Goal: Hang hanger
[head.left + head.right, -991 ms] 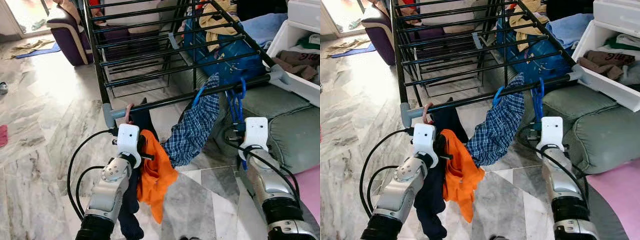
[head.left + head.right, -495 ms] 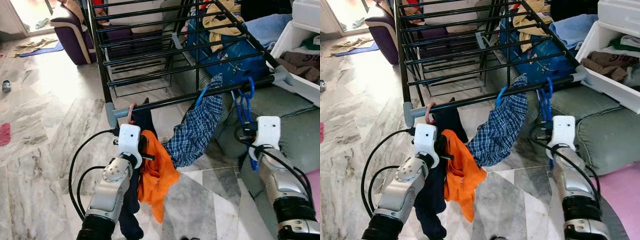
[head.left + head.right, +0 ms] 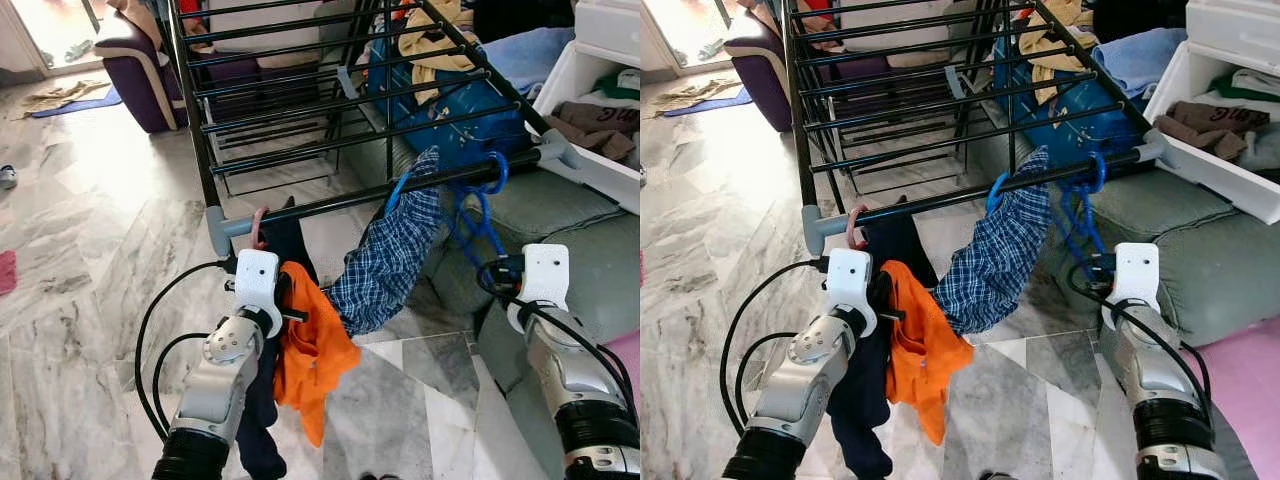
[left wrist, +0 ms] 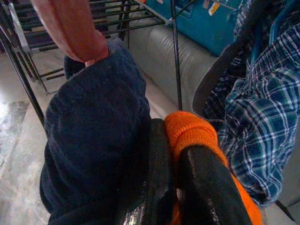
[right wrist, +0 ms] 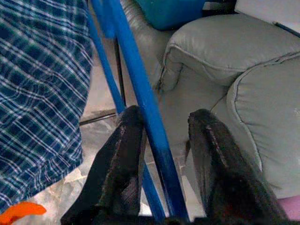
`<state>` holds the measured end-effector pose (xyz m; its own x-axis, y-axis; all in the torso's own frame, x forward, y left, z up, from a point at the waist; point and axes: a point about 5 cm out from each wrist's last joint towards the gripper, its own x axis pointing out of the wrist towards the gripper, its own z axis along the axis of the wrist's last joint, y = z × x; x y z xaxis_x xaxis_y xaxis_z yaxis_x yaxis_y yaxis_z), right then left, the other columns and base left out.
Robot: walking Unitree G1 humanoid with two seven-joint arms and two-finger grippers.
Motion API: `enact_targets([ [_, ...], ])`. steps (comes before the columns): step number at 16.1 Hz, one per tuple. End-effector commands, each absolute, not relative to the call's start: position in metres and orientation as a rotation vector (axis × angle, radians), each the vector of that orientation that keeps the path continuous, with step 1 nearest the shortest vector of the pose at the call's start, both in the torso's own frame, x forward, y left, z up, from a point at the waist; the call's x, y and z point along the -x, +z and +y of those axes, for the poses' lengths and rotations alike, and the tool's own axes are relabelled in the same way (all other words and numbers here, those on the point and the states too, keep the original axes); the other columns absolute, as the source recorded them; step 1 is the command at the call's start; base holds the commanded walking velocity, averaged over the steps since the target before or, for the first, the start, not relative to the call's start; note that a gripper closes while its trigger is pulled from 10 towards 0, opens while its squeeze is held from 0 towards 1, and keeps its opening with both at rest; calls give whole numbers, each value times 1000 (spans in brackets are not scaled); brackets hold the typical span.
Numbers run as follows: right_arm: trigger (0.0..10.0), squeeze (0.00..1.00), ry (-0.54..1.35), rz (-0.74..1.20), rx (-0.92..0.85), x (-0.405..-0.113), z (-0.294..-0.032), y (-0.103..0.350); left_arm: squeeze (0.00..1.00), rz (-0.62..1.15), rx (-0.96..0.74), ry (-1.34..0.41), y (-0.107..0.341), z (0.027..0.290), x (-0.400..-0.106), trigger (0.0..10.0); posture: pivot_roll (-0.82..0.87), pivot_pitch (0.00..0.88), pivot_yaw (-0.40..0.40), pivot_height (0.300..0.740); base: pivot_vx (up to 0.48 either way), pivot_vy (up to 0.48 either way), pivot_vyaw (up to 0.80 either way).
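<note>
1. A blue hanger (image 3: 478, 205) hangs by its hook from the front bar of a black drying rack (image 3: 350, 100), beside a plaid shirt (image 3: 392, 250).
2. The right gripper (image 5: 161, 140), fingers parted, straddles the hanger's bar without clamping it.
3. The left gripper (image 4: 176, 187) pinches orange cloth (image 3: 312, 345) beside a navy garment (image 4: 93, 136).

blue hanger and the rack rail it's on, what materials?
Blue hanger: likely plastic, given its smooth, uniform saturated colour and thin moulded bars. Rack rail: looks like dark painted or coated metal tube, thin and straight, with a grey, probably plastic, corner joint.
</note>
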<state>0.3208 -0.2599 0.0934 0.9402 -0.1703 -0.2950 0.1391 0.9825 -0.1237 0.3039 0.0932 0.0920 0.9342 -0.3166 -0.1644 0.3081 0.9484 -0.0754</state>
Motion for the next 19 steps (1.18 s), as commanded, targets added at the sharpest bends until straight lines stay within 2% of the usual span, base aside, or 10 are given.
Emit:
enact_targets([
  [1,10000,420,-173,309,123,-322,-267,98,0,175,47,-330,94,92,-306,10000,-68,108,17,740,0,0,0],
  [2,10000,0,-172,306,138,-323,-269,100,0,175,48,-331,93,92,-306,10000,-70,107,18,740,0,0,0],
  [9,10000,0,-129,304,181,-332,-274,107,0,178,46,-334,93,92,-306,10000,-68,108,18,740,0,0,0],
  [10,10000,1000,-113,308,192,-333,-275,108,0,180,46,-335,93,91,-306,10000,-68,107,18,740,0,0,0],
  [15,10000,1000,-35,330,215,-338,-274,107,0,185,43,-340,92,90,-305,10000,-68,109,19,740,0,0,0],
  [16,10000,765,-27,334,224,-338,-275,107,0,186,43,-341,92,90,-305,10000,-68,109,19,740,0,0,0],
  [17,10000,408,-29,336,238,-338,-276,107,0,186,42,-341,92,90,-305,10000,-69,109,19,740,0,0,0],
  [18,10000,0,-24,341,242,-338,-278,107,0,186,41,-341,92,90,-305,10000,-69,109,19,740,0,0,0],
  [19,10000,0,-10,347,257,-338,-280,107,0,186,42,-342,92,90,-305,10000,-69,109,19,740,0,0,0],
])
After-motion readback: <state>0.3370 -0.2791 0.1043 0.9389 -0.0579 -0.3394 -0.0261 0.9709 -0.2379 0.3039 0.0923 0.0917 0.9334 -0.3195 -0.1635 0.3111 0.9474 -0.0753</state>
